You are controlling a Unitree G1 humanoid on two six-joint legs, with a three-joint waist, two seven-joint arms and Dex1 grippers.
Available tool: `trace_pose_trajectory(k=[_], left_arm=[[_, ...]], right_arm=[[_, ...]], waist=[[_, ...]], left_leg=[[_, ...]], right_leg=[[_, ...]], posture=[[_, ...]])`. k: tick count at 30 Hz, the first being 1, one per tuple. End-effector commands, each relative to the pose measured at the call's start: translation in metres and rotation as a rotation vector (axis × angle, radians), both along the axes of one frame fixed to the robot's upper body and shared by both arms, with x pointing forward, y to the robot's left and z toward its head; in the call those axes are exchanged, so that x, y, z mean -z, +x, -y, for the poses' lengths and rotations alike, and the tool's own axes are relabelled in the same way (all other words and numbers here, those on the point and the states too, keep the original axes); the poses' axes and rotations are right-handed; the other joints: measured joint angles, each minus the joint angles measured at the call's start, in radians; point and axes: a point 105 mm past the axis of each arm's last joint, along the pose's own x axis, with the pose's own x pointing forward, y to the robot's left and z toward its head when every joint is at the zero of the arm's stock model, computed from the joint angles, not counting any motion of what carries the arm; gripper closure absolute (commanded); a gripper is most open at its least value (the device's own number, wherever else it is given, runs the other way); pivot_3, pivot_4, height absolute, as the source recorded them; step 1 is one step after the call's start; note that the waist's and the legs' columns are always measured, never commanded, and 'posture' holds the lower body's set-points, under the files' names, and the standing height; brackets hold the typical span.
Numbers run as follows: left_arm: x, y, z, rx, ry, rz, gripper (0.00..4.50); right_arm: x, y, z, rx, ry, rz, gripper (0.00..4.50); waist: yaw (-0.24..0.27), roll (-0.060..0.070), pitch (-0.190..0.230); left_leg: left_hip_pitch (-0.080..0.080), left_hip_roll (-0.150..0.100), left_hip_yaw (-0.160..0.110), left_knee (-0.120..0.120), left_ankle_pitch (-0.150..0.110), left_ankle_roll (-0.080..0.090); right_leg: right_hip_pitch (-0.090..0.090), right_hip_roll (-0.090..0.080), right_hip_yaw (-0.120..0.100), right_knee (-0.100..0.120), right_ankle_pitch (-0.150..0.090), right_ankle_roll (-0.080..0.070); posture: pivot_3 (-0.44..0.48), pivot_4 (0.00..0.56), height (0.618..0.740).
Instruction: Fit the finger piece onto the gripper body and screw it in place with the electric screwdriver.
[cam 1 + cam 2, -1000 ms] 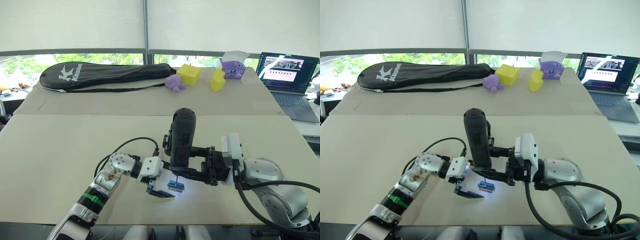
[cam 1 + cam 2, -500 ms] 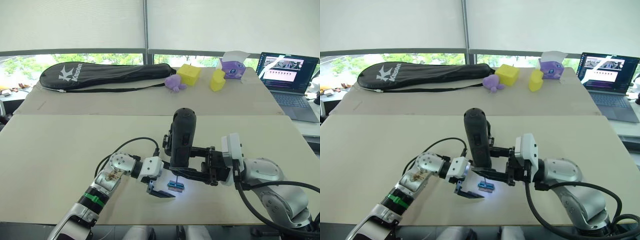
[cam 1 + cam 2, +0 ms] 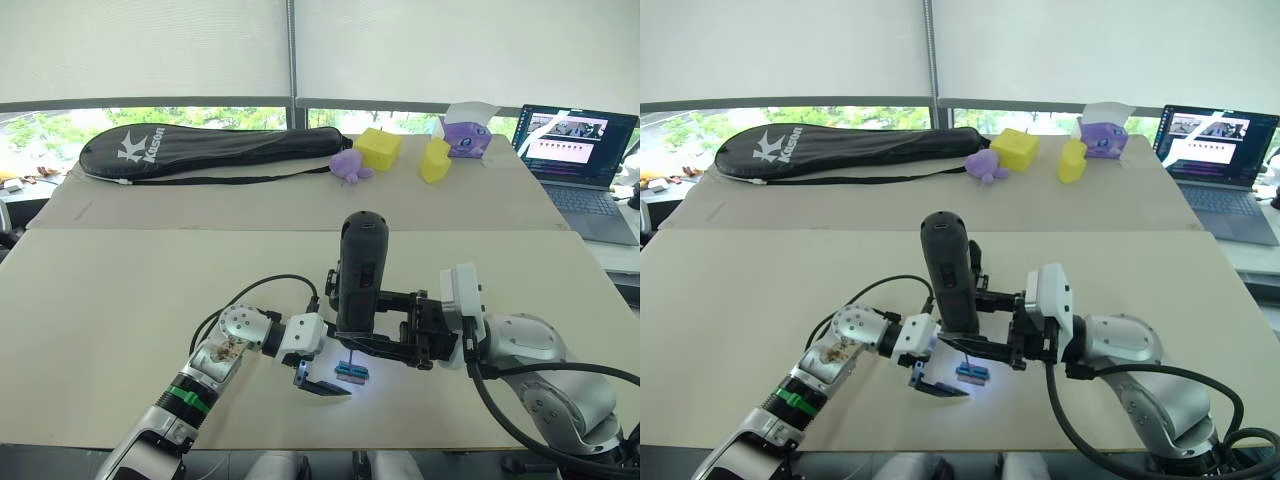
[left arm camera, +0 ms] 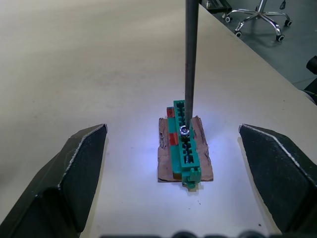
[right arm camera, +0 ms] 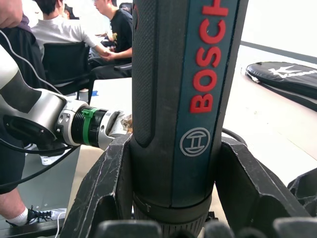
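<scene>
My right gripper (image 3: 372, 326) is shut on the electric screwdriver (image 3: 358, 275), a thick black tool with red lettering (image 5: 183, 99), held nearly upright. Its thin metal bit (image 4: 190, 59) comes down onto a screw head in a small green block (image 4: 184, 144) that lies on a scrap of brown card, lit by the tool's white light. My left gripper (image 3: 335, 380) rests low on the table, open, with one black finger (image 4: 74, 173) on each side of the block and not touching it. The finger piece and the gripper body are in view.
A black racket bag (image 3: 210, 148), yellow foam blocks (image 3: 380, 148), purple toys (image 3: 463, 135) and a laptop (image 3: 575, 145) sit on the far table. The table's front edge runs close below the grippers. Seated people (image 5: 74, 29) show beyond the table's side.
The screwdriver's top has leaned slightly to the left with my right gripper. The left gripper and the green block have stayed put.
</scene>
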Motion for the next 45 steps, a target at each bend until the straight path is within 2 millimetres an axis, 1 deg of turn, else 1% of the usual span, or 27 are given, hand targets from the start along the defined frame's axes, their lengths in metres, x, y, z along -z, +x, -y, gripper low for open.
trace_pose_trajectory(k=[1, 9, 19, 25, 30, 37, 40, 43, 45], left_arm=[[-0.005, 0.0, 0.004, 0.014, -0.015, 0.022, 0.0], [-0.005, 0.001, 0.003, 0.012, -0.013, 0.024, 0.0], [-0.006, 0.001, 0.004, 0.014, -0.015, 0.025, 0.0], [-0.007, 0.002, 0.006, 0.013, -0.021, 0.025, 0.0], [-0.007, 0.002, 0.007, 0.011, -0.027, 0.024, 0.0], [-0.007, 0.002, 0.008, 0.011, -0.027, 0.022, 0.0], [-0.006, 0.002, 0.007, 0.011, -0.023, 0.021, 0.0], [-0.004, 0.0, 0.005, 0.017, -0.014, 0.017, 0.0], [-0.003, -0.001, 0.004, 0.018, -0.011, 0.008, 0.0]], right_arm=[[-0.009, -0.007, -0.003, -0.033, 0.015, 0.046, 2.54], [-0.006, -0.006, -0.001, -0.023, 0.006, 0.044, 2.54], [-0.008, -0.003, 0.003, -0.014, 0.004, 0.048, 2.54], [-0.007, -0.005, 0.003, -0.022, 0.001, 0.009, 2.54], [-0.002, -0.002, 0.003, -0.005, -0.005, -0.023, 2.54], [-0.001, 0.001, 0.004, 0.006, -0.013, -0.048, 2.54], [-0.005, -0.002, 0.004, -0.004, 0.007, -0.048, 2.54], [-0.019, -0.007, 0.003, -0.024, 0.061, -0.019, 2.54], [-0.024, -0.007, 0.003, -0.019, 0.07, 0.006, 2.54]], waist=[[0.0, 0.0, 0.0], [0.0, 0.0, 0.0], [0.0, 0.0, 0.0], [0.0, 0.0, 0.0], [0.0, 0.0, 0.0], [0.0, 0.0, 0.0], [0.0, 0.0, 0.0], [0.0, 0.0, 0.0], [0.0, 0.0, 0.0]], left_leg=[[0.0, 0.0, 0.0, 0.0, 0.0, 0.0], [0.0, 0.0, 0.0, 0.0, 0.0, 0.0], [0.0, 0.0, 0.0, 0.0, 0.0, 0.0], [0.0, 0.0, 0.0, 0.0, 0.0, 0.0], [0.0, 0.0, 0.0, 0.0, 0.0, 0.0], [0.0, 0.0, 0.0, 0.0, 0.0, 0.0], [0.0, 0.0, 0.0, 0.0, 0.0, 0.0], [0.0, 0.0, 0.0, 0.0, 0.0, 0.0], [0.0, 0.0, 0.0, 0.0, 0.0, 0.0]], right_leg=[[0.0, 0.0, 0.0, 0.0, 0.0, 0.0], [0.0, 0.0, 0.0, 0.0, 0.0, 0.0], [0.0, 0.0, 0.0, 0.0, 0.0, 0.0], [0.0, 0.0, 0.0, 0.0, 0.0, 0.0], [0.0, 0.0, 0.0, 0.0, 0.0, 0.0], [0.0, 0.0, 0.0, 0.0, 0.0, 0.0], [0.0, 0.0, 0.0, 0.0, 0.0, 0.0], [0.0, 0.0, 0.0, 0.0, 0.0, 0.0], [0.0, 0.0, 0.0, 0.0, 0.0, 0.0]], posture=[[0.0, 0.15, 0.74], [0.0, 0.15, 0.74], [0.0, 0.15, 0.74], [0.0, 0.15, 0.74], [0.0, 0.15, 0.74], [0.0, 0.15, 0.74], [0.0, 0.15, 0.74], [0.0, 0.15, 0.74], [0.0, 0.15, 0.74]])
